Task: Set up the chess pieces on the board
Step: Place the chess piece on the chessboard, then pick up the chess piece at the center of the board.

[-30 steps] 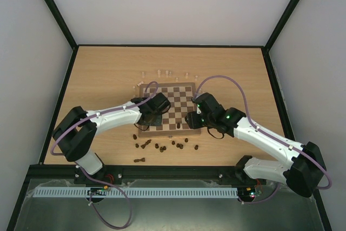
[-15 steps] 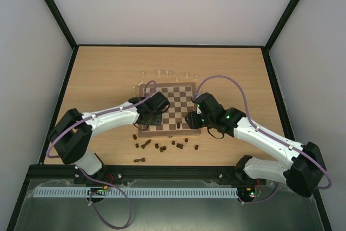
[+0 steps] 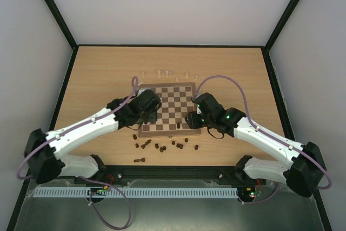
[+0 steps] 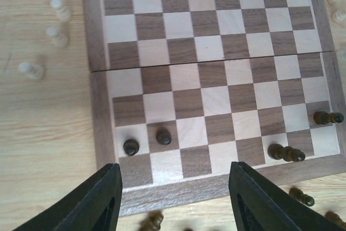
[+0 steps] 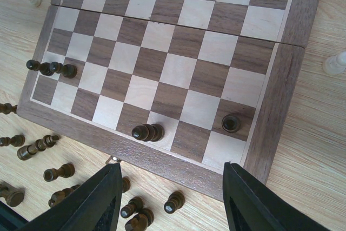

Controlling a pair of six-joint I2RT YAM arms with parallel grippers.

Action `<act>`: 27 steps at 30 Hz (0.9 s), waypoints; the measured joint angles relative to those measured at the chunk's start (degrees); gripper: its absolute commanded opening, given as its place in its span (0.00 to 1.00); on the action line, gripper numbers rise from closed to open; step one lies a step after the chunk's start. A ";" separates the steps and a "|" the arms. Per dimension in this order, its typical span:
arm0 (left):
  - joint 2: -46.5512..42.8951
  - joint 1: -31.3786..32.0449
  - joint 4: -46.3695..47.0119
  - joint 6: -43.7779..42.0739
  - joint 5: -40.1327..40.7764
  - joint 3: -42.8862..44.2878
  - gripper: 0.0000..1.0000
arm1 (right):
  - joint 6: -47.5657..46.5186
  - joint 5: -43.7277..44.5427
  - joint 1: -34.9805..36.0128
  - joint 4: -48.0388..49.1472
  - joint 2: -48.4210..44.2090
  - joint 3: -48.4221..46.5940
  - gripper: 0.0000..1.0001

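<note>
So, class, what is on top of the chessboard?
Several dark pieces by the near edge of the board. From above, the left gripper and right gripper hide its sides.

Light is bright, even and diffuse, seemingly from overhead; the surface (image 3: pixel 108 74) shows no glare. Shadows are faint and soft: a pale smudge under each arm and a short one beside each of the pieces (image 3: pixel 162 147), which are too small in the otherwise sharp top view to resolve. In the wrist views the board (image 4: pixel 93 36) is crisp, its lines nearly straight out to the frame edges. The jaws are dark and soft-edged. Pieces at the left view's bottom edge are blurred.
</note>
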State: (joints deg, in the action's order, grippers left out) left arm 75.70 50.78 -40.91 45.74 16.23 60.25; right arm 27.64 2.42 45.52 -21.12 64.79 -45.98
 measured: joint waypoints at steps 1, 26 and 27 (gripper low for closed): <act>-1.62 0.07 -0.31 0.31 0.22 -0.72 0.59 | 0.00 0.00 0.00 0.00 0.00 0.00 0.52; -11.26 12.33 -6.49 18.05 -1.79 -20.52 0.56 | 0.00 -0.04 0.00 0.00 0.24 0.00 0.52; -10.69 12.33 -5.68 18.16 -1.92 -20.94 0.55 | 0.00 -0.04 0.00 0.00 0.24 0.00 0.52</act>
State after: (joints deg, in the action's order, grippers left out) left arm 65.01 63.11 -46.59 63.90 14.31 39.31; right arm 27.64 2.37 45.52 -21.12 65.04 -45.98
